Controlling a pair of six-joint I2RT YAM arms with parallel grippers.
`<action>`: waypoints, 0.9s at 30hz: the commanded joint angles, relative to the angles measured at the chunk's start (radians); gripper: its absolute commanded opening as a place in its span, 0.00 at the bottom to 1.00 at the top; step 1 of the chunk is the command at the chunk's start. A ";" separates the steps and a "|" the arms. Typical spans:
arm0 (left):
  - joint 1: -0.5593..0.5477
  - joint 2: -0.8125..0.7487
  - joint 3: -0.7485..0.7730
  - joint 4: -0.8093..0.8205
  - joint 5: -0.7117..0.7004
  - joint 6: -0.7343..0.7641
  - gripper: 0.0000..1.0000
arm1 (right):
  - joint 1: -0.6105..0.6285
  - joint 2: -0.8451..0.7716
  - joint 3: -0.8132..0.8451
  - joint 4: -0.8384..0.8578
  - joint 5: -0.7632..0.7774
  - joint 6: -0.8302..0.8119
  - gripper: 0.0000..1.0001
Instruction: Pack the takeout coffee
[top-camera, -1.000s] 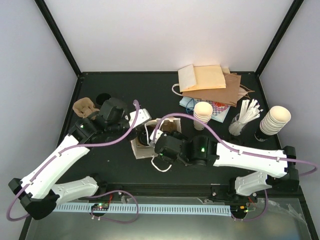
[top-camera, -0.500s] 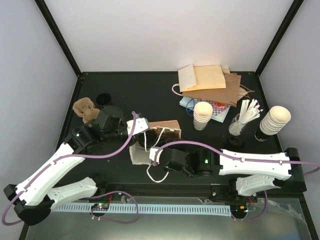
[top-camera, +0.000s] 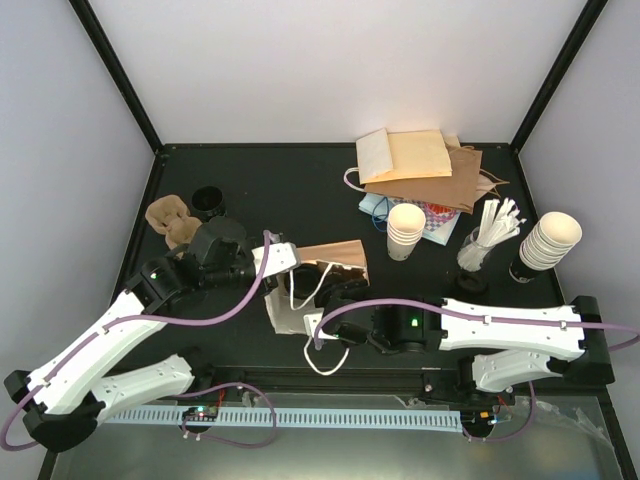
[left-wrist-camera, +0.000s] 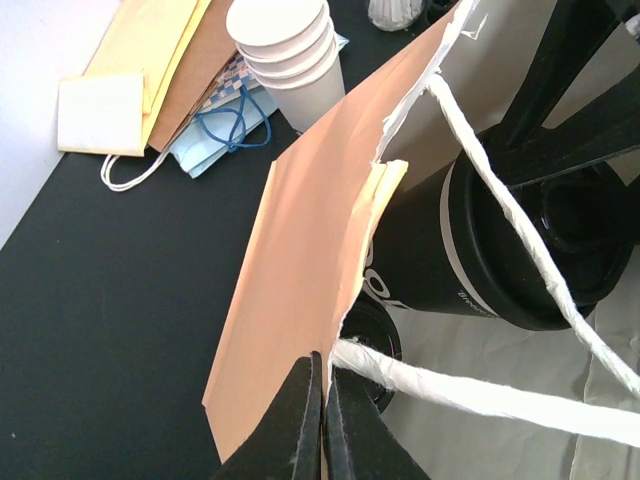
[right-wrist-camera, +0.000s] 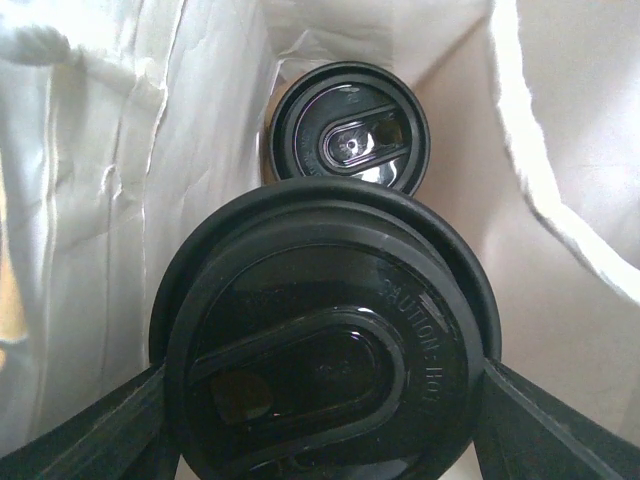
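While my left gripper pinches the paper bag open by its rim, my right gripper clasps the takeout coffee inside the bag, near another lidded cup. I should lower it upright beside that cup, clear of the string handle.

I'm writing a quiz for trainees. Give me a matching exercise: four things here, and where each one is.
1 lidded cup
2 brown bag edge
3 lidless cup stack
4 pulp tray

A leftmost in the top view
B gripped by the right claw
C beside the flat paper bags
D pinched by the left claw

Pairs: 1-B, 2-D, 3-C, 4-A
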 joint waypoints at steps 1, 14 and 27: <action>-0.013 -0.007 0.012 0.052 0.026 -0.002 0.01 | 0.003 0.013 -0.008 -0.046 0.038 -0.017 0.76; -0.061 0.039 0.069 0.007 -0.053 -0.001 0.02 | -0.064 0.104 0.114 -0.022 0.007 0.001 0.76; -0.065 0.041 0.089 -0.006 -0.078 -0.001 0.02 | -0.109 0.138 0.057 -0.034 0.025 0.002 0.76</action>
